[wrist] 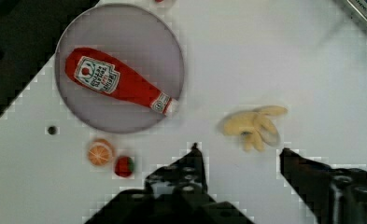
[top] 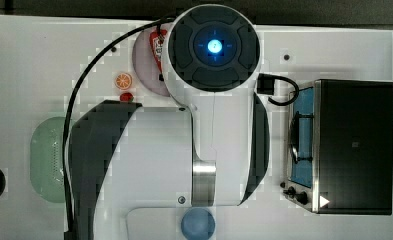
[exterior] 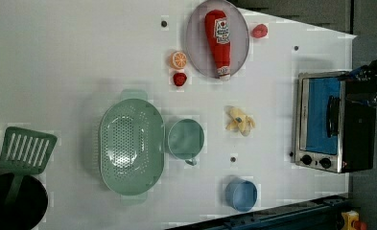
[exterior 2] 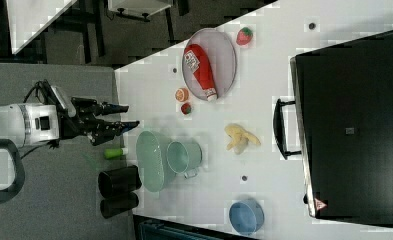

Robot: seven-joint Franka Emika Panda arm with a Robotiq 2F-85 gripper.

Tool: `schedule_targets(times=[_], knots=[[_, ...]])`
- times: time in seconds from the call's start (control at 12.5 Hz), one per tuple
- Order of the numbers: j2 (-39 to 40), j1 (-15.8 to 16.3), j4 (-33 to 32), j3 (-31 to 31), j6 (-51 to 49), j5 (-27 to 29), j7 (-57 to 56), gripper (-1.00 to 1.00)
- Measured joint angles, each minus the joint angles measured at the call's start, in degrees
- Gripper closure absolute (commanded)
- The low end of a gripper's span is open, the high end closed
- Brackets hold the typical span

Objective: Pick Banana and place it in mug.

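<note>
The gripper [wrist: 239, 151] was spread apart and held nothing. In the wrist view its two dark fingers [wrist: 193, 163] stood with a wide gap between them, and the white table [wrist: 265, 56] showed through that gap. In the right view the gripper [exterior 2: 126, 116] hung well apart from the table things, out at the right view's left, with its fingers pointing toward the right view's right.

The banana [wrist: 253, 126] lay just past the fingertips in the wrist view, a little closer to the finger on the toaster oven's [wrist: 365, 11] side than to the other one. Nothing touched it. It was a small pale yellow bunch, and its long way ran about across the gap between the fingers, with its stubby ends fanned toward the oven side. So I think the fingers would need to come down over it and maybe turn a bit to pinch its thin side.

In the left view the banana [exterior: 240, 120] lay alone on the table, between the mug [exterior: 186, 139] at the left view's left and the toaster oven [exterior: 332, 122] at the left view's right. The mug was near the banana but not touching it. The mug sat just beside the green basket [exterior: 131, 146] and looked empty. The ketchup bottle [exterior: 218, 42] lay on a plate [exterior: 195, 48] farther off, toward the left view's top.
</note>
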Motion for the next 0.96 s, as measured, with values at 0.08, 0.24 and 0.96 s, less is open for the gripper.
schedule_targets(times=[0.08,0.24,0.96], knots=[[-4.12,-0.06,-4.98,-0.34,-2.97,-0.53,0.0,-0.59],[-14.18,-0.1,-12.37,-2.0,-8.56,-2.05,0.51,-1.0],[-16.6,-0.65,-22.21,-2.81,11.42,-2.95,-4.4,-1.0]])
